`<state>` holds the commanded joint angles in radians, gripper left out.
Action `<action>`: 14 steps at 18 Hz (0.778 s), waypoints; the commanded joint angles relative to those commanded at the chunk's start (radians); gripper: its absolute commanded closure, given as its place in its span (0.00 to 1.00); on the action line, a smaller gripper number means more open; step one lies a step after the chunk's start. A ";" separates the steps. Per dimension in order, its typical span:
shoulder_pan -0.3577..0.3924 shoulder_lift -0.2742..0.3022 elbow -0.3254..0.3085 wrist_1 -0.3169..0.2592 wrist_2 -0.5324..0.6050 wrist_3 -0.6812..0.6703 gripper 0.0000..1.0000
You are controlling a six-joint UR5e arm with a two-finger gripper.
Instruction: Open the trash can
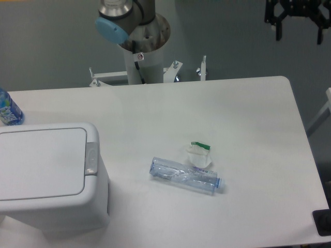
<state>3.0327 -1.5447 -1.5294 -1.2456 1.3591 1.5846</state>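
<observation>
The trash can stands at the near left corner of the table, its left side cut off by the picture edge. It is a boxy white plastic bin with rounded corners, and its flat lid is down, so the opening is not yet done. It looks stiff and smooth, probably light for its bulk, so a hard sideways shove might slide it on the table. The grey latch button sits at the middle of the lid's right edge and faces the open table; that is the place to press, straight down, not the slippery lid panel. The hinge is most likely on the far left, out of view, so the lid should swing up and away to the left. The top looks somewhat longer from left to right than from front to back.

The hand hangs at the top right, well apart from the trash can, fingers spread and holding nothing. A crushed clear bottle and a scrap of wrapper lie near the table's middle, and a blue bottle stands at the far left
</observation>
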 joint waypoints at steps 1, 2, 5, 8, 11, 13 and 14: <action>0.000 0.000 -0.003 0.000 0.000 0.000 0.00; -0.002 0.000 -0.003 0.002 0.000 -0.002 0.00; -0.008 0.002 -0.002 0.002 0.000 -0.034 0.00; -0.020 0.003 -0.003 0.020 0.002 -0.209 0.00; -0.104 -0.009 -0.005 0.069 0.005 -0.435 0.00; -0.162 -0.017 -0.003 0.086 0.005 -0.613 0.00; -0.198 -0.018 -0.008 0.100 0.005 -0.696 0.00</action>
<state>2.8352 -1.5631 -1.5370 -1.1460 1.3637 0.8890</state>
